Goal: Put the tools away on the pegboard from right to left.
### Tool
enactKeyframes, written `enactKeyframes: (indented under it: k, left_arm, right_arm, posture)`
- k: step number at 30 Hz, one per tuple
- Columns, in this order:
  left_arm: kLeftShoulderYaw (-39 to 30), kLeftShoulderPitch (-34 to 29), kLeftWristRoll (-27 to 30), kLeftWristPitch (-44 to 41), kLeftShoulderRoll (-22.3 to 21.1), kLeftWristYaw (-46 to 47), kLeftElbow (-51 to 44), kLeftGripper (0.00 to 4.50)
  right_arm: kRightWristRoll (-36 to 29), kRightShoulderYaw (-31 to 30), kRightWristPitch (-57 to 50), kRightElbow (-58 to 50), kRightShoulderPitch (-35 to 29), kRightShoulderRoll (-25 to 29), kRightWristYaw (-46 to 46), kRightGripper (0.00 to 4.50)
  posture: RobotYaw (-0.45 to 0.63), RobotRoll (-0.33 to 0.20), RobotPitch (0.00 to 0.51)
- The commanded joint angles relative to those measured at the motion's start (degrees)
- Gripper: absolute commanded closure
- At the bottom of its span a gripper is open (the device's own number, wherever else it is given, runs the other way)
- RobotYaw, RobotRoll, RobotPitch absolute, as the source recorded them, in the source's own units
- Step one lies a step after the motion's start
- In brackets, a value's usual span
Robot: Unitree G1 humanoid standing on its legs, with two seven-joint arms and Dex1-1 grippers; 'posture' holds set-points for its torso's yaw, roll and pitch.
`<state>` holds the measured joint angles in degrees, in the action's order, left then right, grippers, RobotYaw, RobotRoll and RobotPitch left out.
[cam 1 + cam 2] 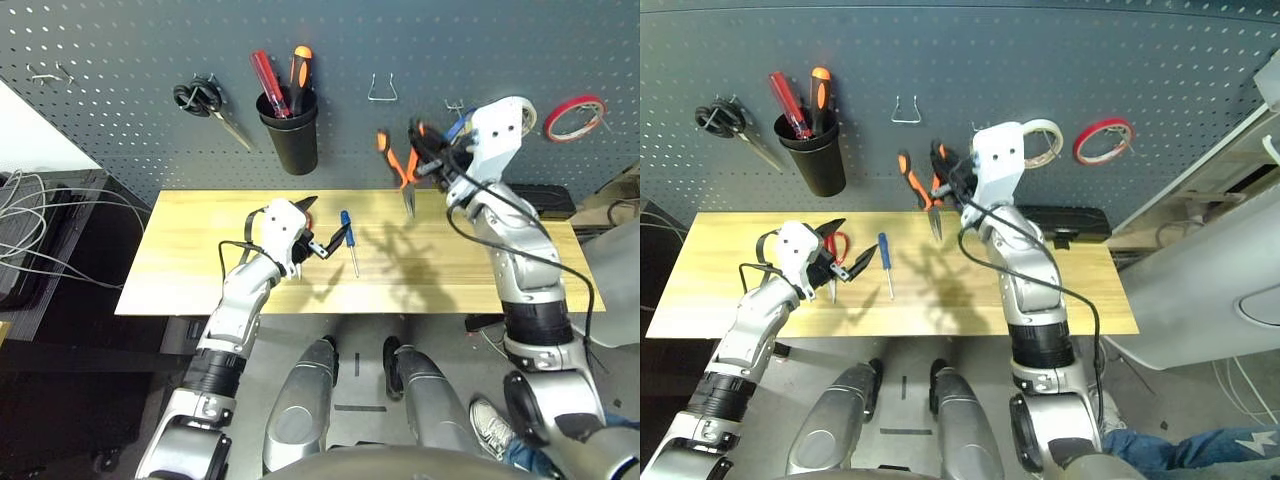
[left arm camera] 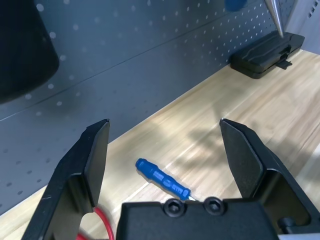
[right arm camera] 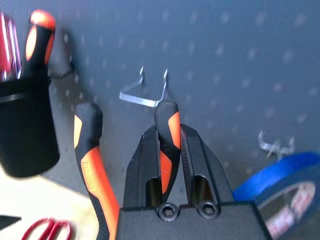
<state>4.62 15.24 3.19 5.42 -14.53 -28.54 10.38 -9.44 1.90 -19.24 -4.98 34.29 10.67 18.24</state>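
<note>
My right gripper (image 1: 422,150) is shut on one handle of the orange-and-black pliers (image 1: 398,168). It holds them nose down against the pegboard (image 1: 120,60), just below a bare metal hook (image 3: 145,95). The free handle (image 3: 92,155) splays outward. A blue tape ring (image 3: 280,192) hangs on a hook beside the gripper. On the table, the small blue-handled screwdriver (image 1: 350,240) lies in front of my open left gripper (image 1: 325,220). The red-handled scissors (image 1: 837,245) lie right behind that gripper, partly hidden.
Black-handled scissors (image 1: 205,100) hang at the far left of the pegboard. A black cup (image 1: 290,135) holds red and orange screwdrivers. White (image 1: 1045,135) and red (image 1: 575,118) tape rings hang at the right. A black case (image 1: 545,200) lies at the table's back right.
</note>
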Motion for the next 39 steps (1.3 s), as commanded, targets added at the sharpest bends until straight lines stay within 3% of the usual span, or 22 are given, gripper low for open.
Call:
enactKeyframes:
  k: [1, 15, 28, 39]
  left_arm:
    - [0.0, -0.2, 0.6, 0.2, 0.0, -0.5, 0.5, 0.0]
    - [0.3, 1.2, 2.6, 0.0, 0.7, -2.0, 0.0, 0.0]
    - [-1.5, 3.6, 9.7, 0.4, 4.8, -2.7, -6.0, 0.0]
    - [-1.7, 4.8, 10.6, -0.8, 5.6, -1.4, -8.2, 0.0]
  right_arm:
    - [-1.9, 0.8, 1.1, -1.1, 1.7, -0.5, 0.3, 4.13]
    - [-5.4, 3.5, 2.8, -3.9, 12.2, -2.6, -3.3, 4.13]
    - [-1.2, 4.1, 20.0, 8.2, 19.6, -4.3, -7.4, 4.13]
    - [1.9, 3.6, 34.4, 22.3, 23.8, -5.9, -8.7, 4.13]
  posture:
    - [0.12, 0.0, 0.224]
    - [0.11, 0.0, 0.225]
    - [0.13, 0.0, 0.236]
    - [0.16, 0.0, 0.252]
